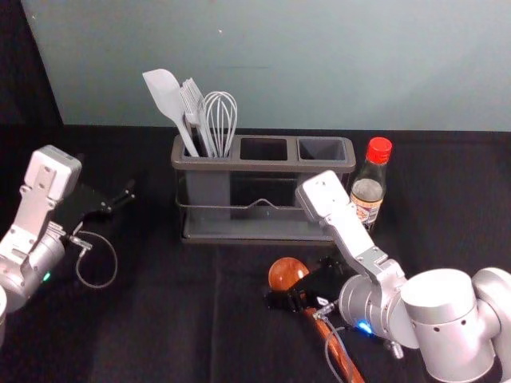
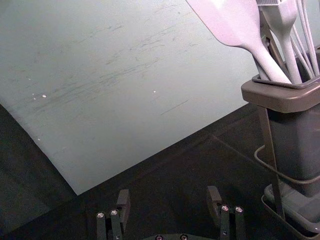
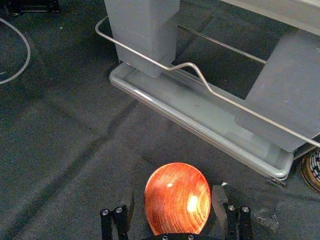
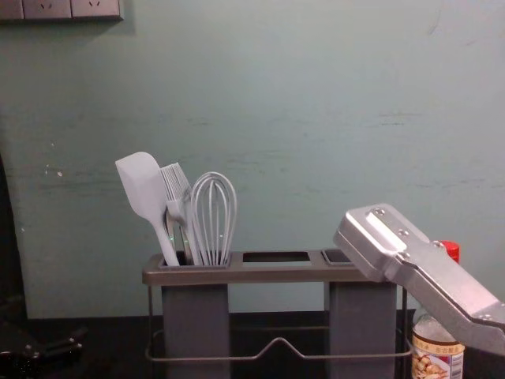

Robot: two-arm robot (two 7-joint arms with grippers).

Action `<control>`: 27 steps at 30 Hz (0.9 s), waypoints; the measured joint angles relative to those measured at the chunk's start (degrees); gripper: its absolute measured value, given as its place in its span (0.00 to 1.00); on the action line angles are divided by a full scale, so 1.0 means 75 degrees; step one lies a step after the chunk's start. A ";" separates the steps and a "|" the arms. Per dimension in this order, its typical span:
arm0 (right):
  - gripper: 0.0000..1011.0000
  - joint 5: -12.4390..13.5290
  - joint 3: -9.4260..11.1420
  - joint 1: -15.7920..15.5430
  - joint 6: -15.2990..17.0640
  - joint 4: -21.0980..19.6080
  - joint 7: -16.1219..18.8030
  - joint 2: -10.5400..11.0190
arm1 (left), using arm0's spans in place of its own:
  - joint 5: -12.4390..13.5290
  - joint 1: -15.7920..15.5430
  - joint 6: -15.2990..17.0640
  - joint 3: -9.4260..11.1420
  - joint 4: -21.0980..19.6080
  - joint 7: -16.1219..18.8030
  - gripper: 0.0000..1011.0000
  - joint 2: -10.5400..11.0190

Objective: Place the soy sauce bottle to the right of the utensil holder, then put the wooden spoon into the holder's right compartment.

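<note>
The soy sauce bottle (image 1: 369,190) stands upright beside the right end of the utensil holder (image 1: 267,237). The holder's right compartment (image 1: 322,149) has nothing in it. In front of the holder lies the wooden spoon (image 1: 287,274), its handle running toward the front right. My right gripper (image 1: 306,287) is over the spoon; in the right wrist view the open right gripper (image 3: 174,199) has its fingers on either side of the spoon's bowl (image 3: 178,195), with gaps. My left gripper (image 1: 120,201) is left of the holder; in the left wrist view the left gripper (image 2: 169,201) is open and holds nothing.
A spatula (image 1: 164,96), a fork-like utensil and a whisk (image 1: 219,120) stand in the holder's left compartment. The holder's wire rail (image 3: 200,80) crosses its front. A wall (image 4: 316,95) rises behind the black-covered table (image 1: 176,319).
</note>
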 joint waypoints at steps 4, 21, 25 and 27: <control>0.99 -0.0067 0.0022 -0.0030 -0.0036 0.0030 -0.0040 -0.0086 | 0.0000 0.0000 0.0000 0.0000 0.0000 0.0000 0.99 0.0000; 0.99 -0.0338 0.0228 -0.0185 -0.0164 0.0082 -0.0049 -0.0355 | 0.0000 0.0000 0.0000 0.0000 0.0000 0.0000 0.99 0.0000; 0.99 -0.0399 0.0245 -0.0188 -0.0168 0.0107 0.0011 -0.0374 | 0.0000 0.0000 0.0000 0.0000 0.0000 0.0000 0.99 0.0000; 0.99 -0.0423 0.0250 -0.0186 -0.0168 0.0123 0.0032 -0.0381 | 0.0000 0.0000 0.0000 0.0000 0.0000 0.0000 0.99 0.0000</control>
